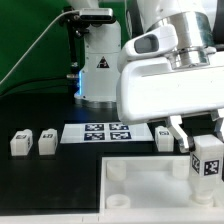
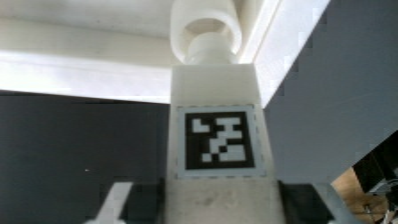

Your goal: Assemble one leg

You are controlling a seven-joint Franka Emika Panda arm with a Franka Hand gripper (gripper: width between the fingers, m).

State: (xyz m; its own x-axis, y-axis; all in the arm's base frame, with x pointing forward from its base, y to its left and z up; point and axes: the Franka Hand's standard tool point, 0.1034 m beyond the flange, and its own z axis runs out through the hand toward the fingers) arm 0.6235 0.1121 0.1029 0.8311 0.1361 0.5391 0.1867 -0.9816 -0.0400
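My gripper (image 1: 205,150) is shut on a leg (image 1: 207,163), a small white post with a black-and-white tag on its face. It holds the leg upright over the large white tray (image 1: 150,195), at the tray's corner on the exterior view's right. In the wrist view the held leg (image 2: 221,140) fills the middle, its far end close to a round corner socket (image 2: 208,38) of the tray; whether they touch cannot be told. The grey fingertips (image 2: 125,200) press on both sides of the leg. Three more legs (image 1: 20,143) (image 1: 46,142) (image 1: 164,139) lie on the black table.
The marker board (image 1: 108,132) lies flat behind the tray. A white stand with a blue light (image 1: 98,65) rises at the back. A light grey cable (image 1: 40,45) runs up at the back on the exterior view's left.
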